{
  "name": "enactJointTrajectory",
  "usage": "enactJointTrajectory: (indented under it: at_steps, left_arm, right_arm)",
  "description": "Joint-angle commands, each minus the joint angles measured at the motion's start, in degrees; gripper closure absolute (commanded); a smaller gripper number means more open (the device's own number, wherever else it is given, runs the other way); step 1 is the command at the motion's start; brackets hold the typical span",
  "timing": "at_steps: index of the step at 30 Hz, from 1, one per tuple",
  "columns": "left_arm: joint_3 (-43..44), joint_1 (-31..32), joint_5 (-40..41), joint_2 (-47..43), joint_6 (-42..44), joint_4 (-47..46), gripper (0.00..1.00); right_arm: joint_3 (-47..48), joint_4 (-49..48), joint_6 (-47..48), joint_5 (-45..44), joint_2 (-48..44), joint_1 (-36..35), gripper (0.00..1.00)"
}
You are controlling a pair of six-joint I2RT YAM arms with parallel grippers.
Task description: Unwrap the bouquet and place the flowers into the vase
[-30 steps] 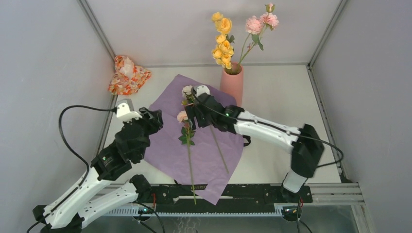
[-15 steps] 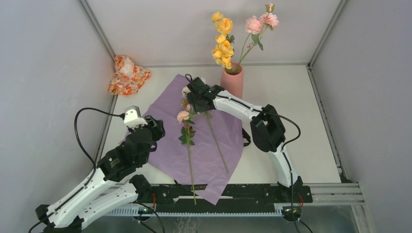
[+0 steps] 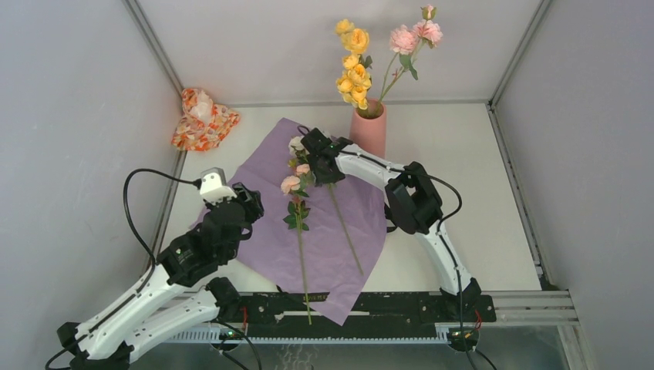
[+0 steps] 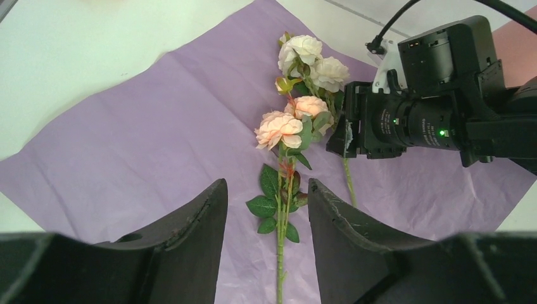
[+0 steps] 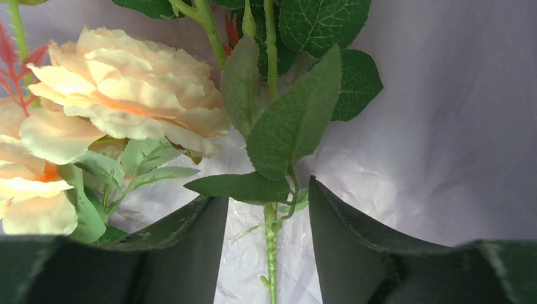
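Two flowers (image 3: 291, 184) lie on the purple paper (image 3: 258, 176) near the vase (image 3: 369, 135); the right gripper (image 5: 268, 206) stands open astride one thin stem (image 5: 271, 253); the left gripper (image 4: 266, 193) is open, empty; the stem seems light and bendy; better pinch below the leaves (image 5: 291, 126).

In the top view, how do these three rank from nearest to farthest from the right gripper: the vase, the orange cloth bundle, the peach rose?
1. peach rose, lying just beside the right gripper, on its left
2. vase, behind, to the right
3. orange cloth bundle, back-left corner
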State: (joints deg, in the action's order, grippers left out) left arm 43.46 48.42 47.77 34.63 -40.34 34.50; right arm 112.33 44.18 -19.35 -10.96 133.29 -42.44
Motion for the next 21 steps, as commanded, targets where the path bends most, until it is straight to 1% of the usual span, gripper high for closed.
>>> enactJointTrajectory:
  at_steps: [1, 9, 12, 13, 15, 16, 21]
  left_arm:
    - [-0.4, 0.3, 0.3, -0.4, -1.1, -0.7, 0.45]
    - [-1.1, 0.3, 0.4, -1.8, -1.7, 0.2, 0.45]
    - [-1.2, 0.3, 0.2, -2.1, -2.1, 0.8, 0.45]
    - [-1.2, 0.3, 0.1, -2.2, -2.2, 1.0, 0.45]
    - [-1.3, 0.3, 0.0, -2.4, -2.6, 1.5, 0.46]
    - [-1.3, 0.3, -0.1, -2.5, -2.8, 1.8, 0.46]
    - [-1.9, 0.3, 0.2, -4.3, -4.2, 3.3, 0.46]
  right_arm:
    - [3.2, -0.5, 1.4, 0.0, 1.1, 0.4, 0.46]
    - [3.4, -0.2, 1.6, -0.8, 1.9, 0.5, 0.67]
    - [2.8, -0.3, 1.6, -2.3, 0.9, 0.2, 0.72]
    - [2.7, -0.3, 1.8, -3.0, 0.2, 0.1, 0.78]
    - [2.4, 0.0, 2.0, -4.7, -1.2, -0.3, 0.94]
    - [2.1, 0.1, 2.0, -5.3, -2.0, -0.4, 1.0]
    - [-0.4, -1.1, 2.2, -6.5, -8.0, -1.2, 1.0]
